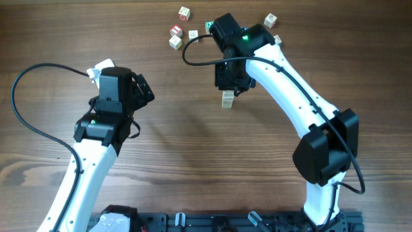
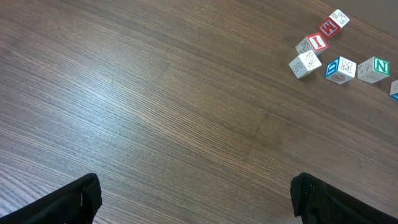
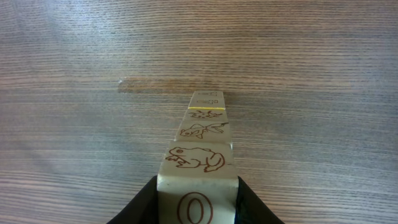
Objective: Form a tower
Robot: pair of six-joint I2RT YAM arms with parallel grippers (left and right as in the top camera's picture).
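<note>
The tower (image 3: pixel 203 127) is a narrow stack of pale wooden cubes on the brown table, seen from above in the right wrist view. Its top cube (image 3: pixel 196 159) shows a frog drawing and a red letter O. My right gripper (image 3: pixel 197 202) is shut on that top cube, one black finger against each side. In the overhead view the tower (image 1: pixel 227 99) pokes out just below the right gripper (image 1: pixel 232 82). My left gripper (image 1: pixel 139 91) hovers over bare table at the left, wide open with nothing in it; its fingertips (image 2: pixel 81 198) frame only wood grain.
Several loose letter cubes lie at the table's far edge: a red one (image 1: pixel 175 29), pale ones (image 1: pixel 185 12) (image 1: pixel 175 42), one at the right (image 1: pixel 270 20). The left wrist view shows them top right, including an M cube (image 2: pixel 340 68) and an N cube (image 2: pixel 374 68).
</note>
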